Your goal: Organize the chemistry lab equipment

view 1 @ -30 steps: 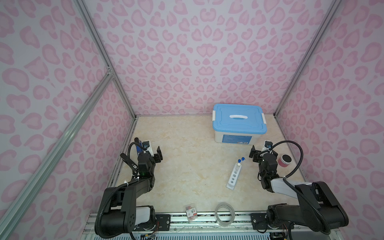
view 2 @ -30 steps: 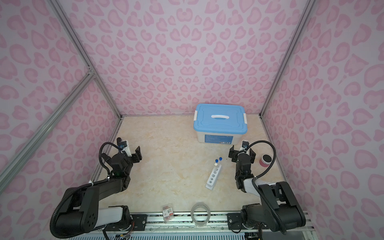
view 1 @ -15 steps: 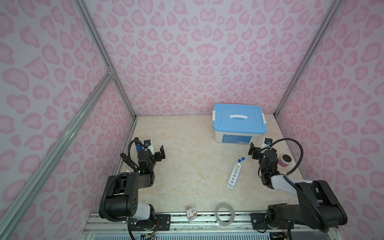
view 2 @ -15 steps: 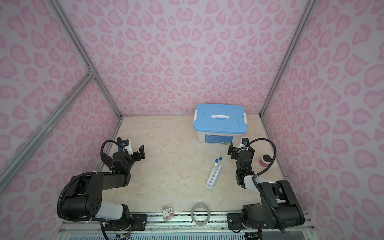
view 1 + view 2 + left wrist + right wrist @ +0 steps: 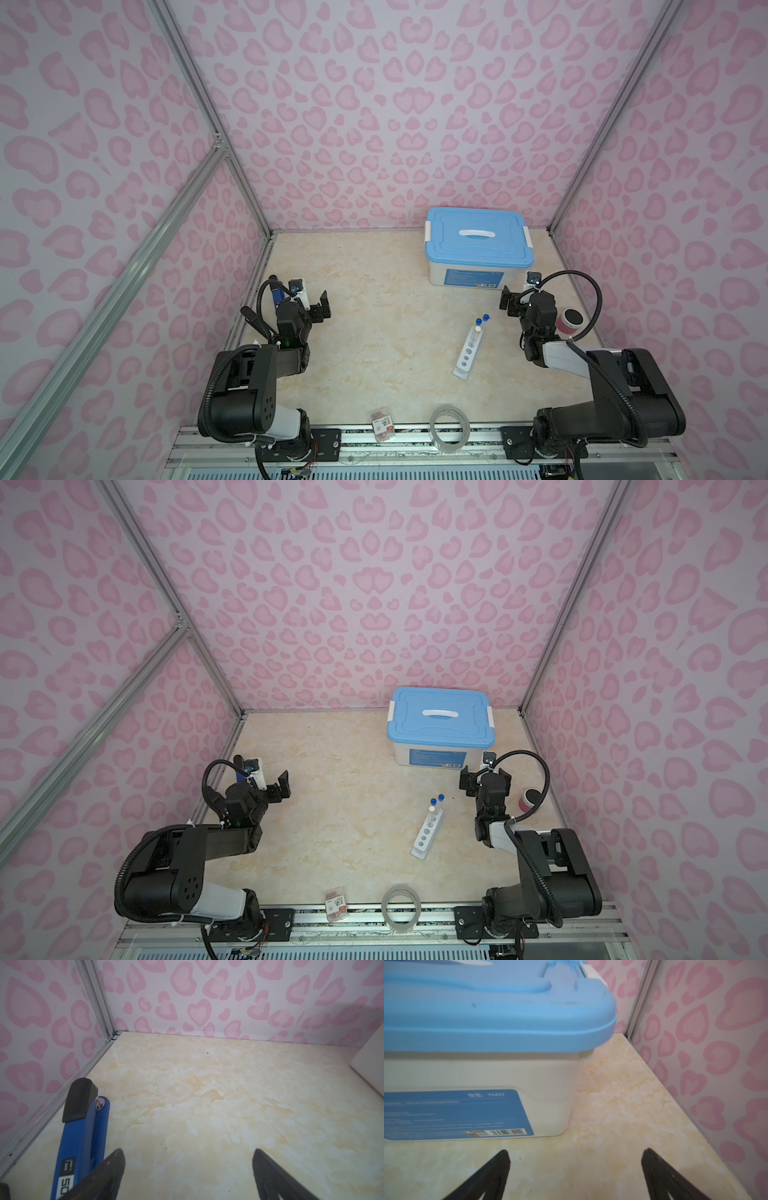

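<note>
Blue-capped test tubes (image 5: 482,320) stand in the white rack (image 5: 467,357), so my left hand (image 5: 188,1159) and right hand (image 5: 575,1157) hover spread, empty.

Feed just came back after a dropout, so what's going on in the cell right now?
Nothing is held at the moment. The left gripper is open at the left edge of the table, with a blue tool lying just outside its jaws. The right gripper is open too, low in front of the closed blue-lidded box. The white rack stands mid-table with two blue-capped tubes at its far end.
</note>
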